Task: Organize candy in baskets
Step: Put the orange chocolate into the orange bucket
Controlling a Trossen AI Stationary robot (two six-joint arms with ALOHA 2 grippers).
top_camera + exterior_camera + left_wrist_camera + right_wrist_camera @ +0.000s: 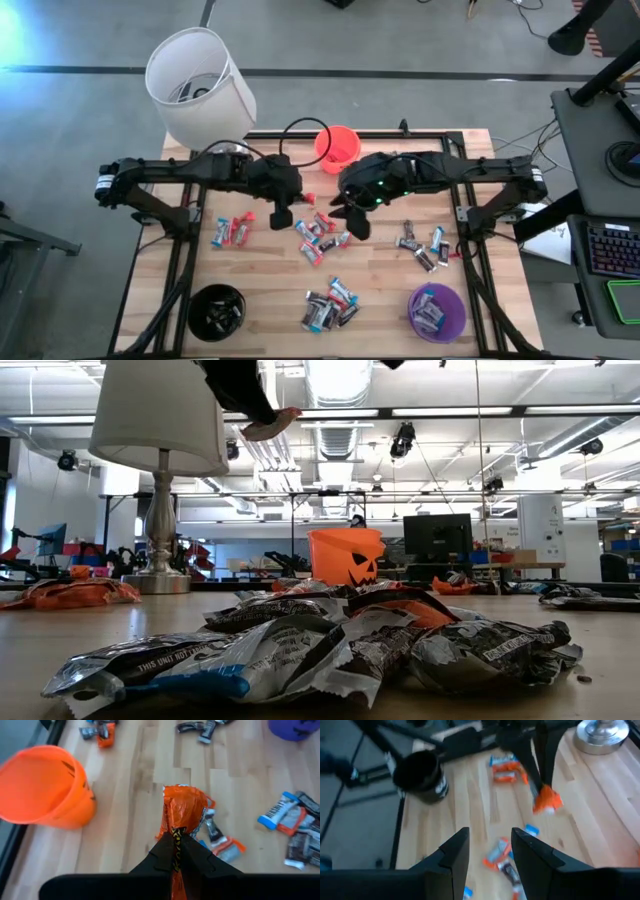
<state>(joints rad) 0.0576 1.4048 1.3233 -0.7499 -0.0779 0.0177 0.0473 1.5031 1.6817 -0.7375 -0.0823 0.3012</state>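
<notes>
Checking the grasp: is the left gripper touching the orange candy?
Touching: in the left wrist view the left gripper pinches the orange candy.

Little can be read. In the low view, the nearest candy wrapper (150, 660), lying crumpled on the desk (60, 630), carries small white print that seems to begin "THIS UNIT NOT"; the rest is lost in the folds. The orange bucket (346, 556) behind the pile bears a black jack-o'-lantern face, a sign without words. In the left wrist view, the orange wrapper (180, 815) pinched in the left hand (178, 851) shows yellow lettering along its edge, too squeezed to make out, and a blue-and-white wrapper (276, 812) on the desk shows a barcode with no legible digits
</notes>
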